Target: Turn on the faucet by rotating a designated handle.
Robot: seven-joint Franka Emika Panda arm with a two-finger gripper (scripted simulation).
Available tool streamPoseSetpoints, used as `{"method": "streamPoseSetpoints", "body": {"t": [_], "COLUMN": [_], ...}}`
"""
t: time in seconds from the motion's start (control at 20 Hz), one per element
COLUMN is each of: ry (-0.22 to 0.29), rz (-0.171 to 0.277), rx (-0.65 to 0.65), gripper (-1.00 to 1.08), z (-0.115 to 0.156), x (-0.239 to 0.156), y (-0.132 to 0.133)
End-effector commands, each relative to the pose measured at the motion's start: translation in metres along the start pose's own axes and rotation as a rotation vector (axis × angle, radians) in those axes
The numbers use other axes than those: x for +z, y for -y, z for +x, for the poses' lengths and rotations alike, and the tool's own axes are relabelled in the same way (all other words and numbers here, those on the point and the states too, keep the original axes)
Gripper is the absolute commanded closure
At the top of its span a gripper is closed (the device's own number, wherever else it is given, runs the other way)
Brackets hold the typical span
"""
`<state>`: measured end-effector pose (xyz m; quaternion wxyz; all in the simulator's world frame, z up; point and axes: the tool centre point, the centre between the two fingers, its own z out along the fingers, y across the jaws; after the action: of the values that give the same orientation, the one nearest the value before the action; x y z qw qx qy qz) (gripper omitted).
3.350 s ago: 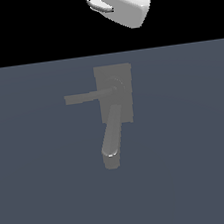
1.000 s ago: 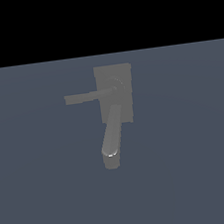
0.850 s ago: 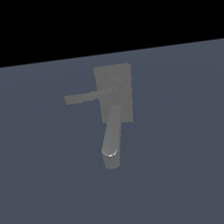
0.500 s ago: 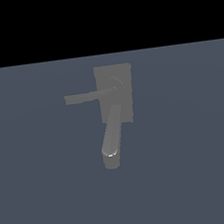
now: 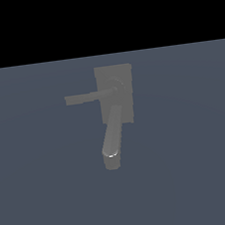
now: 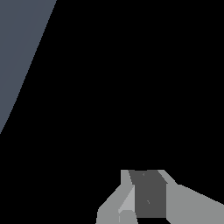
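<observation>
Arm gone from the exterior view: a few seconds back a white piece of it showed at the top edge, for the last second nothing. Faucet [image 5: 114, 104] looks the same throughout, so no contact made, task not started.

Faucet sits alone on the blue-grey floor [image 5: 193, 174]. Back plate flat, hub [image 5: 115, 88] near its upper part, handle [image 5: 85, 97] sticks out from the hub toward the exterior view's left, roughly level. Spout [image 5: 112, 137] runs from the hub down toward the camera, thicker, rounded tip. Handle and spout well apart at their free ends.

Claw [image 6: 144, 205]: only the wrist view has it, low in frame, grey finger bodies either side of a darker block. Tips are in frame, but can't tell if apart or together. Nothing visibly held. Wrist camera looks mostly into black void, only a sliver of floor in one corner. No faucet in it, so the faucet is out of the claw's sight and, my guess, well away from it. Which side of the claw it lies on can't be told.

Judgement: arm looks parked or swung off, needs to re-aim toward the handle's free end before any push. Progress about zero.

Writing: none. No brands, labels or marks on any surface.
</observation>
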<state>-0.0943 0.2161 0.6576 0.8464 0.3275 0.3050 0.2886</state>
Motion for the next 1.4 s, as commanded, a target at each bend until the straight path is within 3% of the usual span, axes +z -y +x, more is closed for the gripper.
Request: {"method": "streamPoseSetpoints", "body": {"t": [0.0, 0.35, 0.7, 1.0, 1.35], "ry": [-0.050, -0.206, -0.373, -0.512, -0.646], "rz": [-0.063, -0.186, -0.233, -0.205, -0.104], "rx": [-0.027, -0.152, -0.332, -0.517, -0.740], "gripper": [1.08, 1.08, 1.08, 1.08, 1.08], "z": [0.024, 0.099, 0.172, 0.215, 0.226], "x": [-0.018, -0.072, -0.121, -0.157, -0.189], "y": [-0.009, 0.007, 0.079, 0.181, 0.324]}}
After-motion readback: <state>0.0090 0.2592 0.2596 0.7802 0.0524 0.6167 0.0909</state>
